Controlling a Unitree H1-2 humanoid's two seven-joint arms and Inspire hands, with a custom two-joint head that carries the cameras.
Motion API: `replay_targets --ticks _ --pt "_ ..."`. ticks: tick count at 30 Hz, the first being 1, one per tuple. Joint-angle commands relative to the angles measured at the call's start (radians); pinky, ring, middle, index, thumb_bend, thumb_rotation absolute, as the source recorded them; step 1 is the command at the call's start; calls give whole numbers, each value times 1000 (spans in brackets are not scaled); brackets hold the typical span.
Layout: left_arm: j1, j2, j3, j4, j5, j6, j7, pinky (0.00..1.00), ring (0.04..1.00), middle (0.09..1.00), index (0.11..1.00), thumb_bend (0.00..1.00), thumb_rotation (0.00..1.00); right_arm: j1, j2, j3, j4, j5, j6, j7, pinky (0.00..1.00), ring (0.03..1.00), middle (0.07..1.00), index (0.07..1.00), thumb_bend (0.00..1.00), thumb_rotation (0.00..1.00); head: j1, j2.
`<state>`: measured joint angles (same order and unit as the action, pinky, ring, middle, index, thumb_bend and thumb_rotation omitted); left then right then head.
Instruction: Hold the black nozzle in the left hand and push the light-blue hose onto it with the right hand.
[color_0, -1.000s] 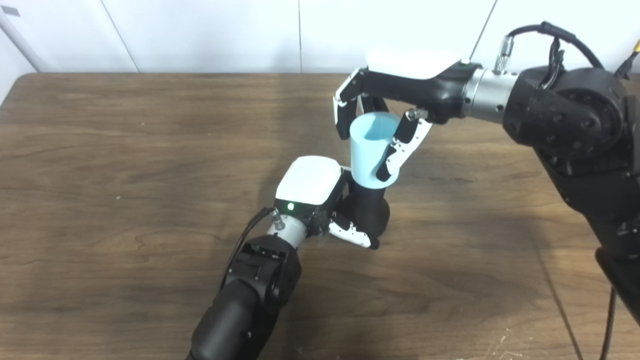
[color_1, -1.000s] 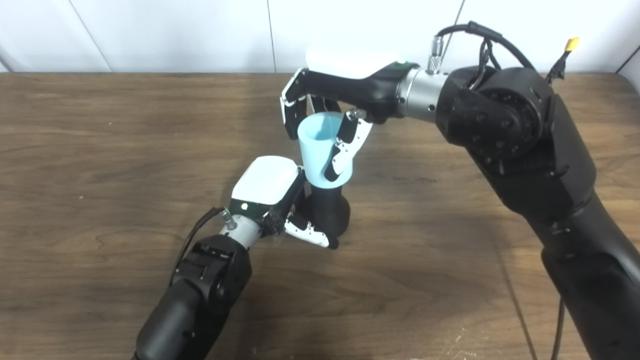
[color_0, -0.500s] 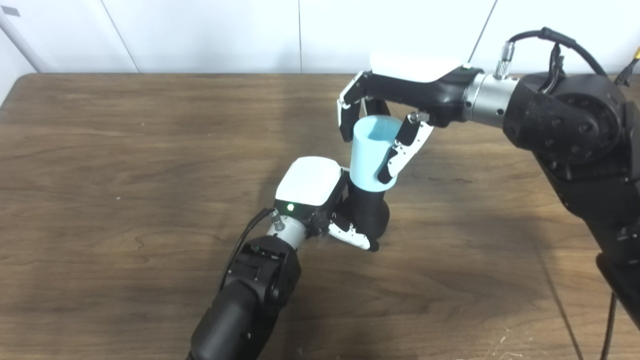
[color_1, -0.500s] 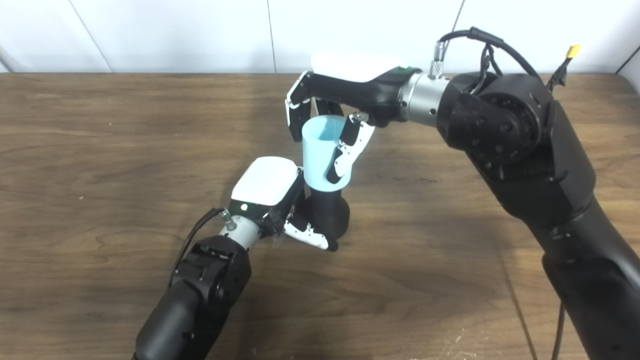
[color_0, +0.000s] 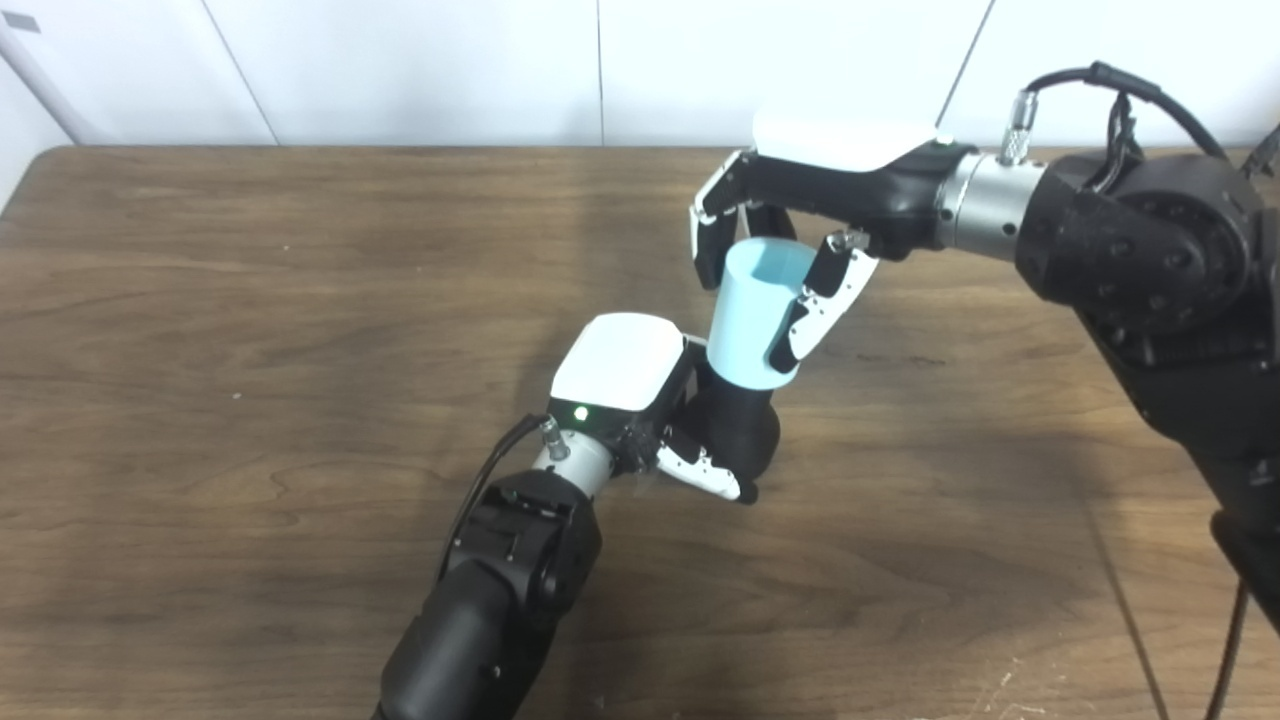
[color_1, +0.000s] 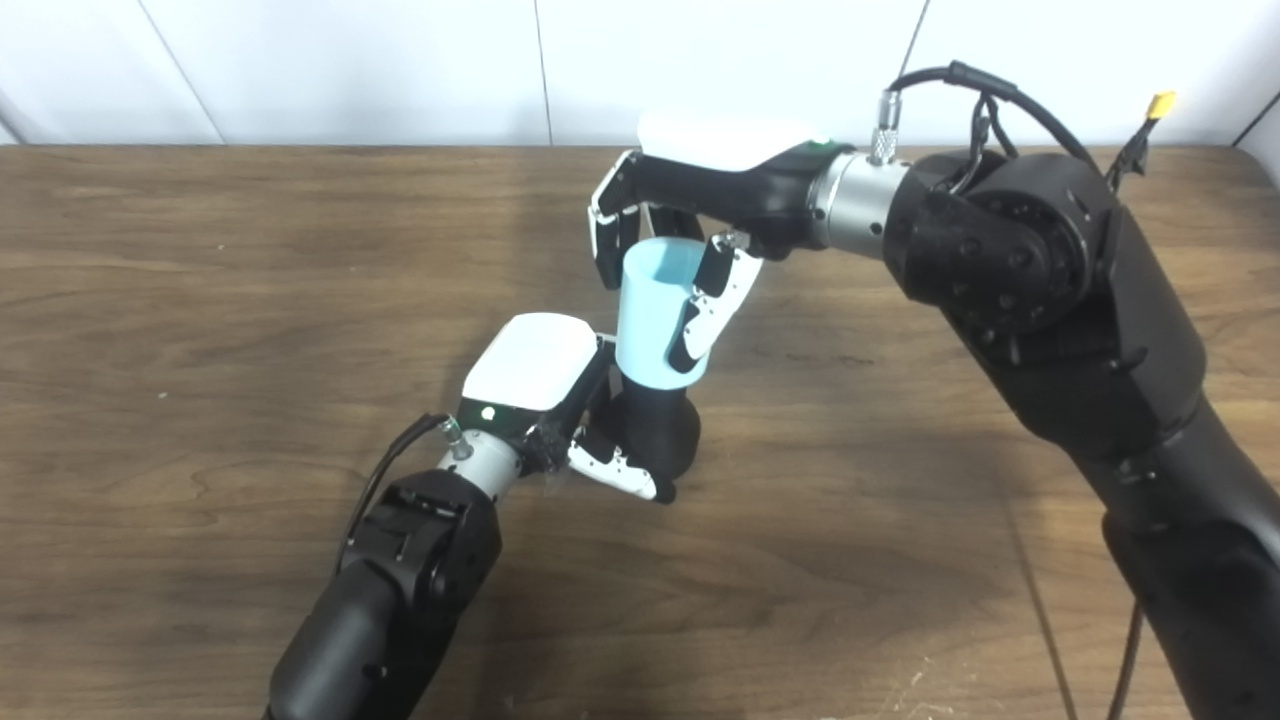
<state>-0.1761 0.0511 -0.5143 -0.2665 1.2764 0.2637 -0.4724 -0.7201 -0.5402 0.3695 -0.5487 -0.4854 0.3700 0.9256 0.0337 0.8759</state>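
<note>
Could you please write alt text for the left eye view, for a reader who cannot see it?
The right hand grips a light-blue hose seated over the top of a black nozzle, which the left hand holds upright on a wooden table.

matt light-blue hose, matt black nozzle, wood-grain table.
</note>
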Motion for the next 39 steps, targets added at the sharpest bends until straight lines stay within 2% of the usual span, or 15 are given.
replay_targets --ticks 1,9,16,23,26,33,39 --pt "10 -3 -1 -8 1 1 -20 400 502 496 480 525 0 -22 -17 -5 -41 -7 8 6 375 391 515 492 518 0 -3 2" --pt "8 -3 0 -6 2 -1 -24 402 505 495 480 525 0 -3 -6 -12 -84 -26 -5 -12 345 386 520 491 517 0 -5 2" --pt "5 -3 2 -9 2 1 -37 407 509 498 479 525 0 18 -2 -10 -67 -31 -69 -45 328 370 509 498 516 0 -8 3" --pt "6 -5 7 -8 -10 -2 -31 408 511 502 478 524 0 46 12 -11 -69 -60 -102 -62 261 340 472 532 510 0 -9 2" --pt "8 -5 7 -9 -9 -3 -26 411 518 508 475 523 0 53 14 -12 -73 -61 -88 -54 234 325 453 537 507 0 -9 2" --pt "7 -4 7 -9 -10 -3 -30 405 508 497 480 525 0 79 26 -14 -73 -95 -93 -64 292 353 497 512 513 0 -9 5" --pt "7 -7 6 -14 0 2 -39 410 514 508 476 524 0 91 28 -12 -63 -104 -124 -77 281 347 489 520 512 0 -10 4"
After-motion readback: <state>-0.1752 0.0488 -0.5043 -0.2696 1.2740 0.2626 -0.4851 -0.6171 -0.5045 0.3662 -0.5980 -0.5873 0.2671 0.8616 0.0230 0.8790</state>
